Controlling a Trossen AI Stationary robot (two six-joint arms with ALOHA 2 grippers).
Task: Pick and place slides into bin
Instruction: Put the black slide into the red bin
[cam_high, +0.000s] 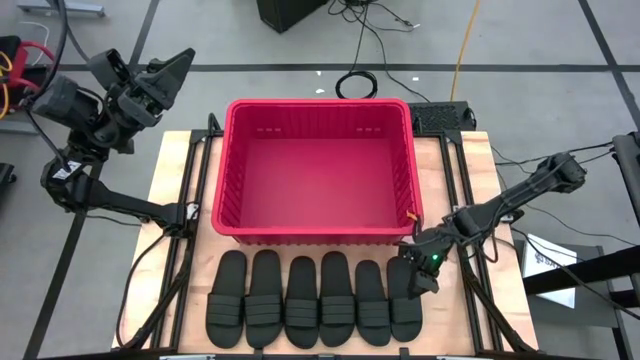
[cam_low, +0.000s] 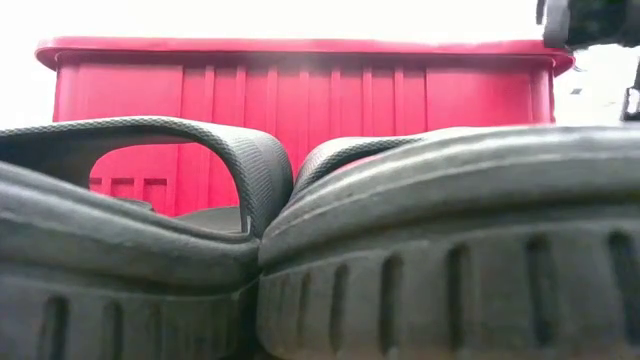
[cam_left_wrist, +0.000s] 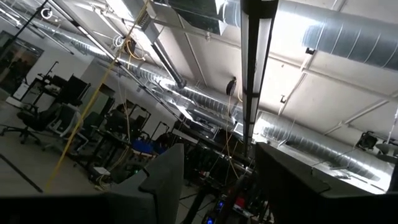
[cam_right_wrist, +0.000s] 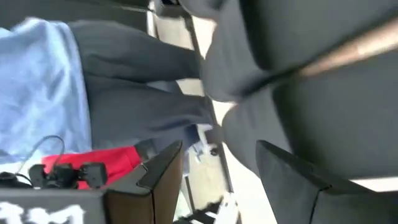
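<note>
Six black slides (cam_high: 318, 298) lie side by side, soles down, along the table's near edge; the low view shows two of them close up (cam_low: 400, 250). Behind them stands the red bin (cam_high: 310, 235), with nothing in it. My right gripper (cam_high: 420, 272) hangs open just over the far end of the rightmost slide (cam_high: 405, 308), fingers slanting down; its wrist view shows blurred dark slides (cam_right_wrist: 311, 93) ahead of the spread fingers. My left gripper (cam_high: 168, 68) is open, raised beyond the table's far left corner and pointing up at the ceiling.
Bare wooden table (cam_high: 180, 170) shows left and right of the bin. A black box (cam_high: 440, 115) sits by the bin's far right corner. Cables (cam_high: 357, 84) lie on the floor behind the table.
</note>
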